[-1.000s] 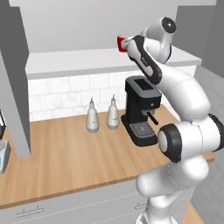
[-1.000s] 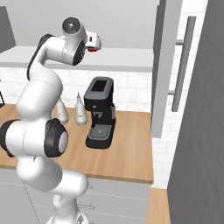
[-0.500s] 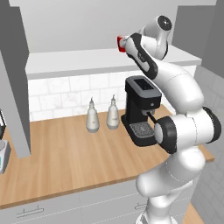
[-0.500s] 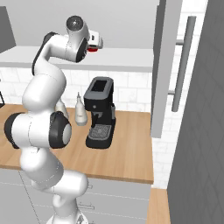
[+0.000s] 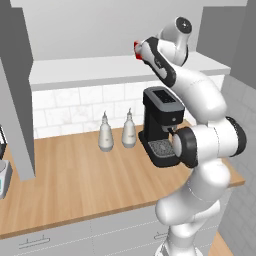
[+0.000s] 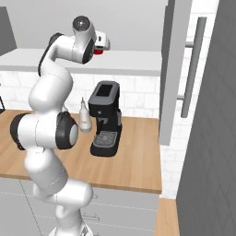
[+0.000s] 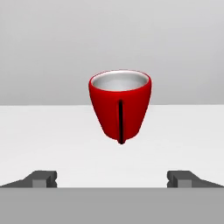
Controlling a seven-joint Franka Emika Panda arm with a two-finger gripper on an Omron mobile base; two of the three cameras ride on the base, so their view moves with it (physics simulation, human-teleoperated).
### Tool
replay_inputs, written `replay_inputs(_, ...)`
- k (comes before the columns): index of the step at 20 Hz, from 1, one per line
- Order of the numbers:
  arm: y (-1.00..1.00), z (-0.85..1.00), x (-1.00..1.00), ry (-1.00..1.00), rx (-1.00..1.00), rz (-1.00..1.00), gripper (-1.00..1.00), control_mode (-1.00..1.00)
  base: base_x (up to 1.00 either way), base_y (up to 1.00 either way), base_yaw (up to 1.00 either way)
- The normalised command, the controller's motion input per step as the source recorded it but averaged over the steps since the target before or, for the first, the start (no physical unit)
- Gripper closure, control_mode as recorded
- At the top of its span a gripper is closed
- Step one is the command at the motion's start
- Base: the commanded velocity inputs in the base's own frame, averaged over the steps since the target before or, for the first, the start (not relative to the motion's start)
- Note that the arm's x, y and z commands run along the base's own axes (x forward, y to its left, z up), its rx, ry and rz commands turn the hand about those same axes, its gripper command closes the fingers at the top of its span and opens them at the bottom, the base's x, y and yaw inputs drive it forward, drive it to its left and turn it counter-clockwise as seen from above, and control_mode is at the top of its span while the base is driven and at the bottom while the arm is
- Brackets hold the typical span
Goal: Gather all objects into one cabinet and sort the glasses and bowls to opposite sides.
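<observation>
Gripper (image 7: 113, 177) is wide open, holding nothing; red cup (image 7: 120, 105) stands upright on the cabinet shelf (image 7: 52, 144) straight ahead of it, centred between the fingers, apart. Risk: advancing too far or off-line could knock the cup over before the gripper closes.

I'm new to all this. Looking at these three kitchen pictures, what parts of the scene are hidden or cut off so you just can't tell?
- Red cup: in the left base view the arm covers all but a sliver.
- Gripper: in the hand view just its open tips rise at the bottom edge.
- Coffee machine: in the left base view its right side sits behind the arm.
- Bottles: in the right base view the arm hides all but one.
</observation>
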Motion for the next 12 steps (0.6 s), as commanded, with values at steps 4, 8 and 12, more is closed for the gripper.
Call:
replay_inputs(4, 0.00, -0.11, 0.27, 0.00, -0.04, 0.00, -1.00, -1.00, 0.00, 0.00, 0.00)
replay_inputs(8, 0.00, -0.04, 0.38, 0.00, -0.01, 0.00, -1.00, -1.00, 0.00, 0.00, 0.00)
replay_inputs(12, 0.00, 0.00, 0.26, 0.00, 0.00, 0.00, -1.00, -1.00, 0.00, 0.00, 0.00)
